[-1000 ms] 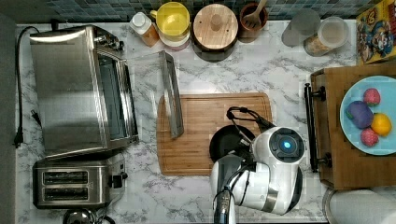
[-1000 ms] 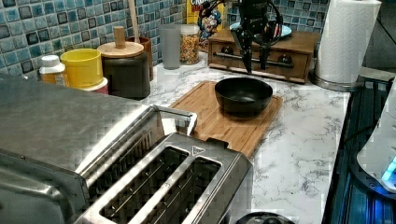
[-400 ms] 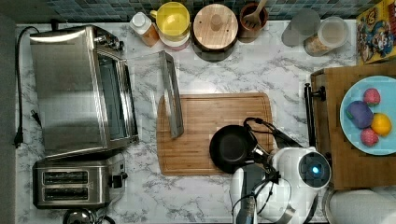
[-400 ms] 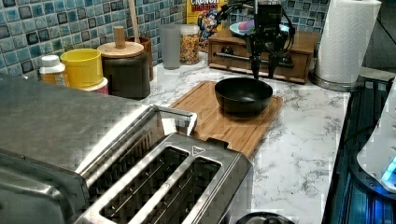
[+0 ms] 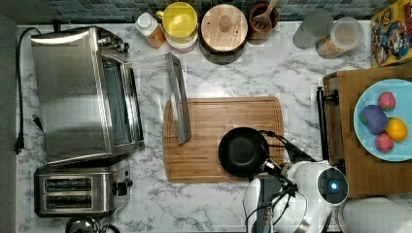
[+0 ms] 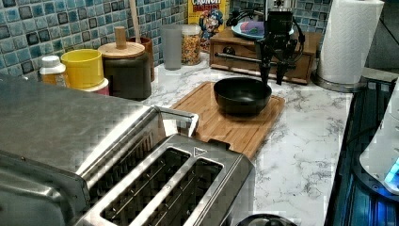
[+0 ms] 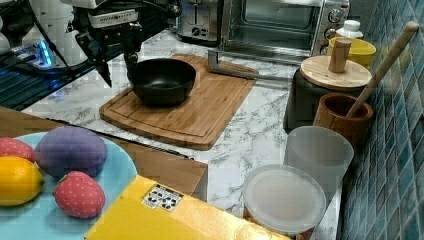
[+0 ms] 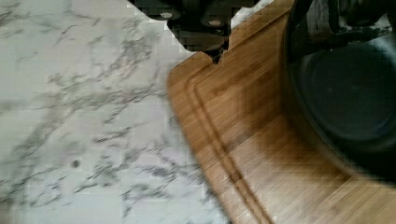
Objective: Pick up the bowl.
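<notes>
End effector spread wide, above bowl rim, bowl on cutting board

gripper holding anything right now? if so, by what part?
Nothing is held. The gripper is open above the black bowl's rim, one finger on each side of it, not closed. The bowl sits on the wooden cutting board.

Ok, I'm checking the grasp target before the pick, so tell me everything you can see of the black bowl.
The bowl is round, shallow and matte black, with a smooth dark inside and no handle. It is empty and sits upright on the wooden cutting board, near the board's corner closest to the arm. The end effector, fingers open, hangs at its rim on the arm's side; whether a finger touches the rim cannot be told.
</notes>
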Controlling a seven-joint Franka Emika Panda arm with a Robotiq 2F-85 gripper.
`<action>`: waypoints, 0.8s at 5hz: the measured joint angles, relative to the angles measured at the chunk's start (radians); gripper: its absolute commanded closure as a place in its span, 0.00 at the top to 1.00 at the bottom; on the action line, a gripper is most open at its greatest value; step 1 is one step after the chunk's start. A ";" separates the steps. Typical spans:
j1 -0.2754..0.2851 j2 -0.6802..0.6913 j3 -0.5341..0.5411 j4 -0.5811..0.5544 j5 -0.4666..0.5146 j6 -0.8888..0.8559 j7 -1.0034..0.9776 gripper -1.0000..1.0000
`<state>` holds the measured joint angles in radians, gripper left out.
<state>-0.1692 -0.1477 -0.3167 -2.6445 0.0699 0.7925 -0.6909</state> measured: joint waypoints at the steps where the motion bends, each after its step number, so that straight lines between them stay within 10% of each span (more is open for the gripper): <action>1: 0.015 0.001 0.012 -0.014 0.027 -0.003 -0.050 0.50; 3: 0.021 0.010 0.040 -0.035 0.030 0.111 -0.054 0.50; 4: 0.021 0.026 0.037 -0.035 0.031 0.114 -0.051 0.16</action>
<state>-0.1486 -0.1218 -0.2795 -2.6797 0.1010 0.9067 -0.7422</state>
